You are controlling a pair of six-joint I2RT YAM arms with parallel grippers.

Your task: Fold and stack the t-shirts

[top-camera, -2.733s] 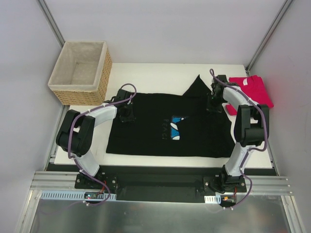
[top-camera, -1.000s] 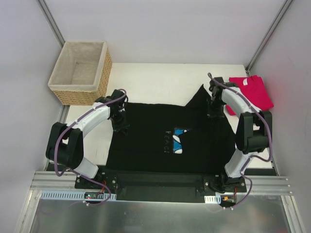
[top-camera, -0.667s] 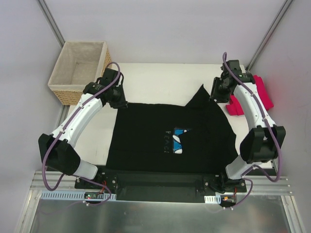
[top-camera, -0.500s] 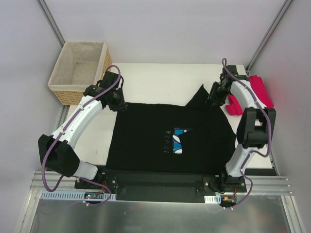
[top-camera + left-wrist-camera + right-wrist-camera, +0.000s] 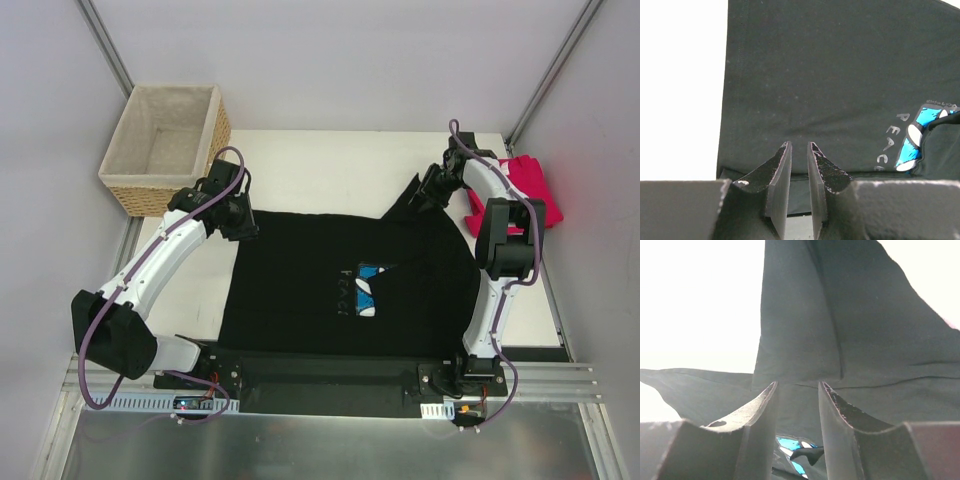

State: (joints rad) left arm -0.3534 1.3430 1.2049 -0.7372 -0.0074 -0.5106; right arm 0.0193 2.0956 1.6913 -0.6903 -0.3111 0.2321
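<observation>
The black shirt (image 5: pixel 350 280) lies flat across the middle of the bench (image 5: pixel 330 155), its long axis running left to right. One pointed flap juts toward the upper right of the overhead view. The blue print sits near centre, turned sideways. A fold covers part of it, so only "PEAC" reads, and the tiny line above it is too small to make out. The shirt's near edge melts into the dark rail below.

The red shirt (image 5: pixel 530 180) lies folded at the upper right, partly behind the right arm.

The left end effector (image 5: pixel 799 146) sits over the shirt's upper-left corner, fingers slightly parted and pinching nothing. The right end effector (image 5: pixel 797 385) is spread wider above the flap, also empty.

A wicker basket (image 5: pixel 165 140) stands at the upper left.
</observation>
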